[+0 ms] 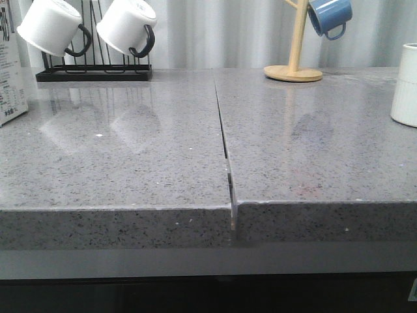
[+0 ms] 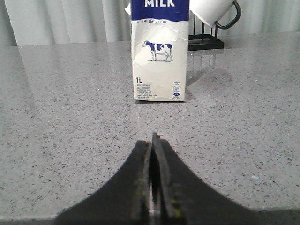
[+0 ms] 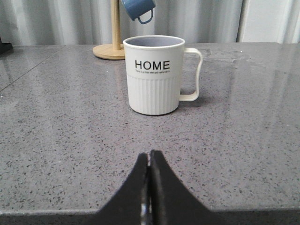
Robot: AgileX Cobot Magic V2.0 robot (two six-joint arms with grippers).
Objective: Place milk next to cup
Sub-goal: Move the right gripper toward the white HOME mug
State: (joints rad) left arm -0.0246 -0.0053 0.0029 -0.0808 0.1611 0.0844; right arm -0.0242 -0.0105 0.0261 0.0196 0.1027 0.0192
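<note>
Speckled grey stone countertop (image 1: 130, 163) bears the boxy milk (image 2: 160, 51) and ribbed cup (image 3: 153, 75); both end effectors pinched closed, empty.

milk (image 1: 12, 72) far left | cup (image 1: 405, 85) far right | well apart

We are seeing a white milk (image 2: 159, 65) carton with a dark blue top and a blue-and-white cow. The cup (image 3: 154, 75) is looking off-white with black letters. The surface (image 1: 130, 163) is showing grey with tiny dark specks.
</note>
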